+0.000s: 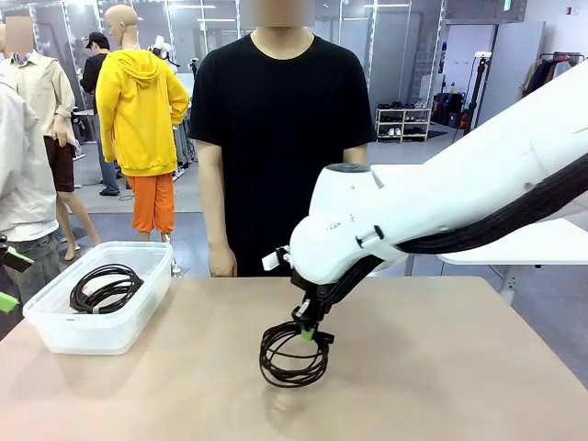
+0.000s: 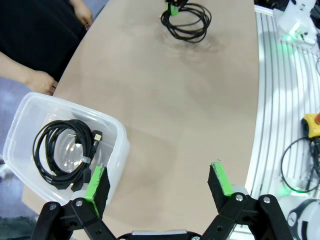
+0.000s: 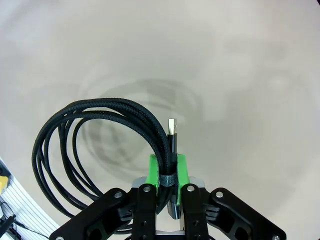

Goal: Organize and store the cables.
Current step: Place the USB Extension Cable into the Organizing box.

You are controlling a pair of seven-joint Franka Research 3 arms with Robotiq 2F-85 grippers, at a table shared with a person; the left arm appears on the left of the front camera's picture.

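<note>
The right gripper (image 3: 168,192) has its fingers clenched on a coiled cable (image 1: 294,354) at the tie, loops hanging limp below over the table (image 1: 441,367). Light, floppy; the bundled tie seems the best hold. The left gripper (image 2: 160,182) stands released beside the bin (image 2: 117,150) holding another cable (image 2: 62,150).

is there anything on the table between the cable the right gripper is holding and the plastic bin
Nothing visible. The right gripper is shut on a coiled cable near the table's middle, and only bare tabletop lies between it and the clear bin, which already holds another coil.
</note>
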